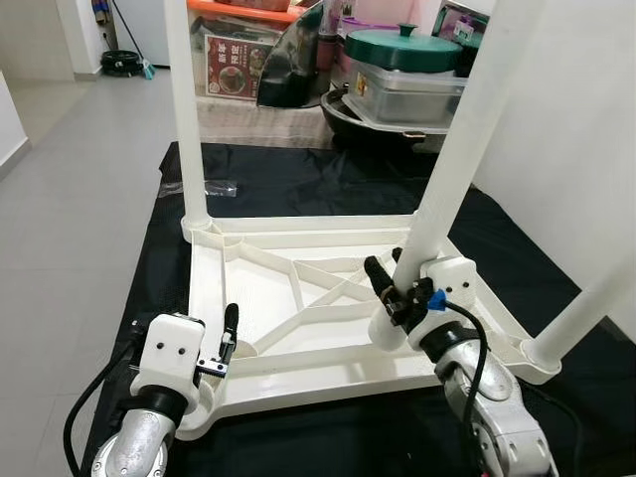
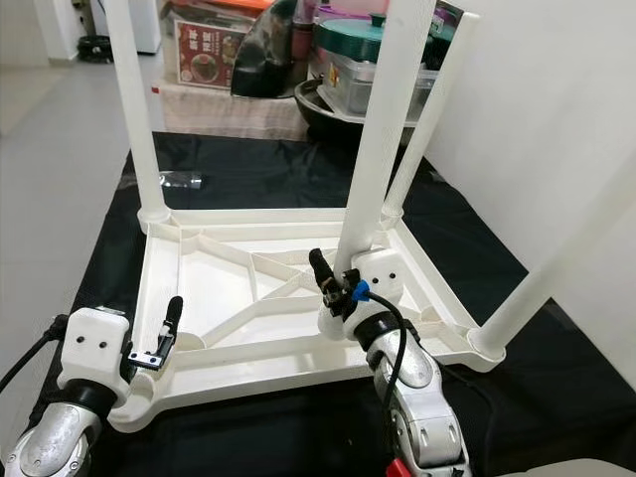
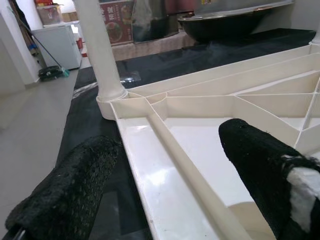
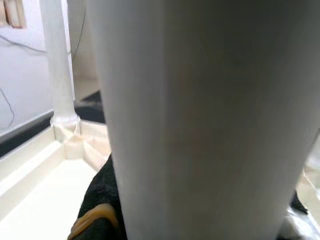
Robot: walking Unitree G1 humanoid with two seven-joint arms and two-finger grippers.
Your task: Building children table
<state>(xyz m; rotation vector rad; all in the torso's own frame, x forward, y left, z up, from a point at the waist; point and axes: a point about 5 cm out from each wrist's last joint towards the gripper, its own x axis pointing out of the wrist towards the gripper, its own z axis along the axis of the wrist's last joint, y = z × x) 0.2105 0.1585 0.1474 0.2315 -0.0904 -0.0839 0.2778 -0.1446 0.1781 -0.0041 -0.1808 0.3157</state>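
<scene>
A white plastic tabletop (image 1: 298, 373) lies upside down on a black mat (image 1: 298, 179). Upright legs stand in its back-left corner (image 1: 184, 109), back-right corner (image 2: 427, 129) and front-right corner (image 1: 586, 308). My right gripper (image 1: 399, 270) is shut on the lower end of a fourth white leg (image 1: 462, 139), which tilts to the right over the ribbed underside near the right rim; that leg (image 4: 200, 120) is close up in the right wrist view. My left gripper (image 3: 165, 175) is open and straddles the tabletop's left rim by the front-left corner, fingers pointing forward.
Pots, a green-lidded pan (image 1: 402, 50) and boxes (image 1: 234, 65) crowd a raised surface behind the mat. A white wall (image 1: 586, 119) runs along the right. Grey tiled floor (image 1: 70, 169) lies to the left. A small clear bag (image 1: 219, 187) lies on the mat near the back-left leg.
</scene>
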